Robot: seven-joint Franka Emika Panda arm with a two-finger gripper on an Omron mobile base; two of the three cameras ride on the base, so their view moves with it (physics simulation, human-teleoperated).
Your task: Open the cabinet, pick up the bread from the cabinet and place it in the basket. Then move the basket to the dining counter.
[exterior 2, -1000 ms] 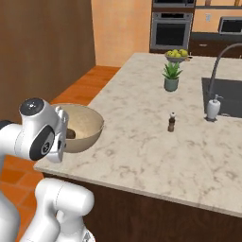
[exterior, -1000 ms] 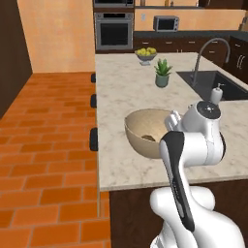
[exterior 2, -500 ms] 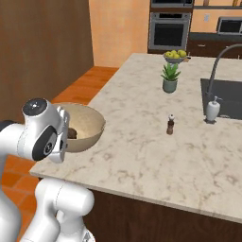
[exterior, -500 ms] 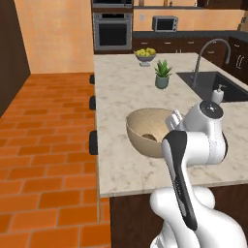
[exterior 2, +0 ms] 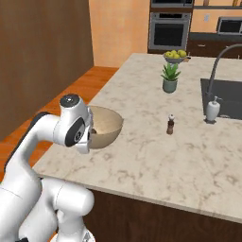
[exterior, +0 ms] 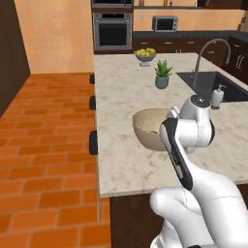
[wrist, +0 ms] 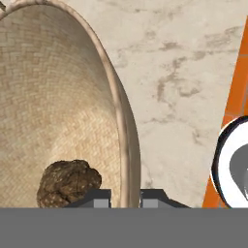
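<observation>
The round tan basket [exterior: 149,127] [exterior 2: 107,125] hangs low over the near left part of the dining counter [exterior: 122,92] [exterior 2: 156,153]; I cannot tell whether its base touches the cream marble. My gripper [wrist: 126,195] is shut on the basket's rim, one finger inside the wall and one outside. In the hand view the woven inside of the basket [wrist: 58,97] shows, with the dark brown, lumpy bread [wrist: 68,183] lying at its bottom beside my fingers. In the left base view my hand covers the right side of the basket, in the right base view its left side. The cabinet is out of view.
Farther along the counter stand a potted plant [exterior: 163,75], a bowl of yellow-green fruit [exterior: 145,54], a small pepper shaker [exterior 2: 170,125] and a soap dispenser [exterior 2: 213,109] beside the sink [exterior: 213,85]. Black stools [exterior: 92,143] line the counter's left edge above the brick floor [exterior: 43,145].
The basket, still in my grip, has shifted a little farther in over the counter, away from its left edge. The gripper stays shut on the rim.
</observation>
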